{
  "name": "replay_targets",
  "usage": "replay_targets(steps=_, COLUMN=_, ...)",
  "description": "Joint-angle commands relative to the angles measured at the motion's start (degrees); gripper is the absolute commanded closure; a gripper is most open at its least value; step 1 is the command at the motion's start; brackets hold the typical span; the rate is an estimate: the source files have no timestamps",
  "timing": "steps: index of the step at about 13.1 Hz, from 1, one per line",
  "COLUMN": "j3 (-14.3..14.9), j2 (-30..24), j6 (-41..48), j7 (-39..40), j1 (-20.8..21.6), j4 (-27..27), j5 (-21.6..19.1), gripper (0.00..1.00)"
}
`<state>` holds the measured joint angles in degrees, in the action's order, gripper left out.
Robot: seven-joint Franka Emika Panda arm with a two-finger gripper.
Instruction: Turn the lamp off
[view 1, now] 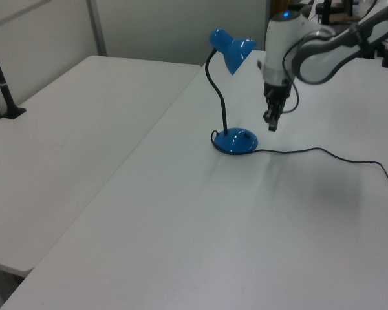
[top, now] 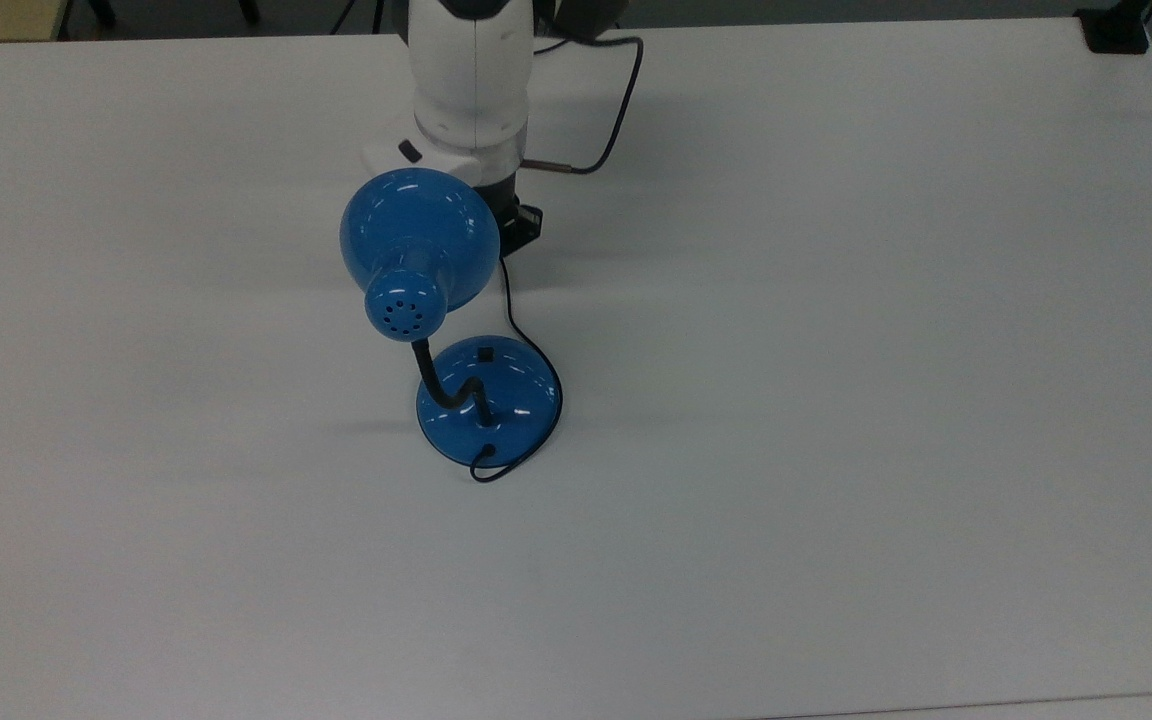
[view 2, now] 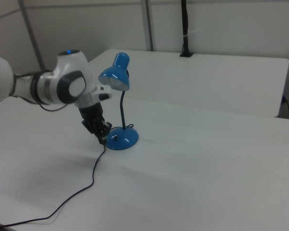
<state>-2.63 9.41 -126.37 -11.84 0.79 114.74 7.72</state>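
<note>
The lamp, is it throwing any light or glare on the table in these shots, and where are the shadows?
Top view: the lamp casts no bright pool on the table; small highlights glint on its shade and base, and a faint shadow lies beside the arm. Left view: evenly lit table, with a soft dark patch at the left view's right. Right view: the shade's opening looks unlit, and the gripper hangs beside the base.

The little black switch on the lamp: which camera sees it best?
The top view: the switch sits uncovered on the lamp base, seen from above. The right view shows a small dark dot on the base. In the left view it is too small to tell.
</note>
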Motion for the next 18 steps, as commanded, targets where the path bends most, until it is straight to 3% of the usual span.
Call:
replay_targets(steps=1, j3=0.0, j2=-6.32, j6=12.87, j7=-1.35, j1=0.61, j4=-2.58, j5=1.16, gripper=0.72)
replay_targets(steps=8, j3=-0.62, j2=-7.21, j6=31.08, j7=-0.56, j1=0.88, j4=-18.12, j5=0.37, gripper=0.38)
replay_targets(steps=9, j3=-0.62, j2=-7.21, j6=32.75, j7=-0.56, j1=0.88, j4=-20.06, j5=0.19, gripper=0.27)
replay_targets(steps=10, j3=-0.62, j2=-7.21, j6=33.9, j7=-0.56, j1=1.4, j4=-21.56, j5=0.1, gripper=0.09)
replay_targets(steps=11, j3=-0.36, j2=-7.3, j6=34.43, j7=-0.64, j1=2.19, j4=-23.32, j5=0.1, gripper=0.0)
replay_targets(steps=18, j3=0.08, j2=-8.08, j6=37.16, j7=-0.56, j1=1.67, j4=-23.42, j5=-0.86, gripper=0.0)
